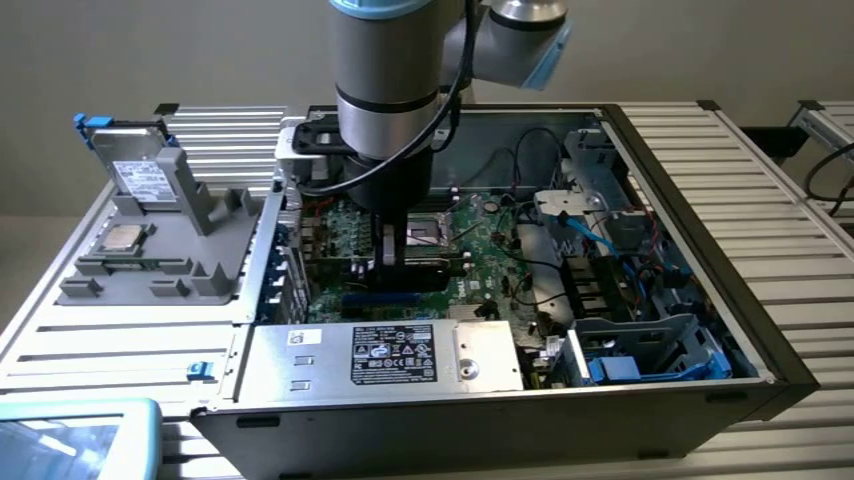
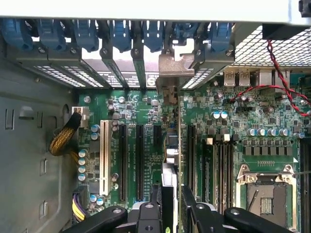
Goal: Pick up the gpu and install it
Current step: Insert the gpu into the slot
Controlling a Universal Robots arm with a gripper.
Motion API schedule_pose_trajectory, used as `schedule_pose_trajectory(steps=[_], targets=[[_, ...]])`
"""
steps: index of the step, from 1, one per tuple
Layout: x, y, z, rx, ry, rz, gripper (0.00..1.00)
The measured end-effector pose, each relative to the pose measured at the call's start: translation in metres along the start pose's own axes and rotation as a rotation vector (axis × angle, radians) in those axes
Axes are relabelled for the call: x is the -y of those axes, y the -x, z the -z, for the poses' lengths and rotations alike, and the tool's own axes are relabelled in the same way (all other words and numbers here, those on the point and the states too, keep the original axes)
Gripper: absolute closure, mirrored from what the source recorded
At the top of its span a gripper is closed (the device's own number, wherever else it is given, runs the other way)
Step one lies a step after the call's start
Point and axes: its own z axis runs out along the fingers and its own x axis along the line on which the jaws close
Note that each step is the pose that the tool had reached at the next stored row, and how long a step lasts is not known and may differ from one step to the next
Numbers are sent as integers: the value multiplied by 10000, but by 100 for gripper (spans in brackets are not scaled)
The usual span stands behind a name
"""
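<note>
— Where is the gpu?
— Inside the open computer case, standing on its edge over the motherboard. In the wrist view it shows edge-on, a thin line running from the gripper to the case's back wall.
— And the gripper?
— Clamped on it. A black finger sits against each face of the card, near the end away from the bracket.
— Where is the bracket?
— At the back wall, in the row of openings under the blue clips.
— Which slot is it over?
— It lies between the long black slots, which sit beside the white slot, and the memory slots. The processor socket is beyond those. Whether its lower edge is down in a slot, I cannot tell.
— And from outside?
— The arm comes straight down into the middle of the case. The power supply box lies along the case's near edge. The case rests on a slatted table. Toward the table's edge at the exterior view's left stands a grey holder with a small silver chip on it.
</note>
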Motion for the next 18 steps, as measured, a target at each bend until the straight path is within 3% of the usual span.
schedule_pose_trajectory(steps=[2, 3, 5, 7, 10, 13, 18], targets=[[-2, 8, -10, -11, -1, -7, 73], [-2, 17, -21, -45, -1, -10, 73], [-1, 31, -25, -183, -3, -13, 73], [-1, 32, -25, -196, -4, -12, 73], [-2, 77, -27, -301, -3, -17, 73], [-2, 76, -28, -302, -3, -15, 73], [-24, 101, -38, -364, -5, -23, 73]])
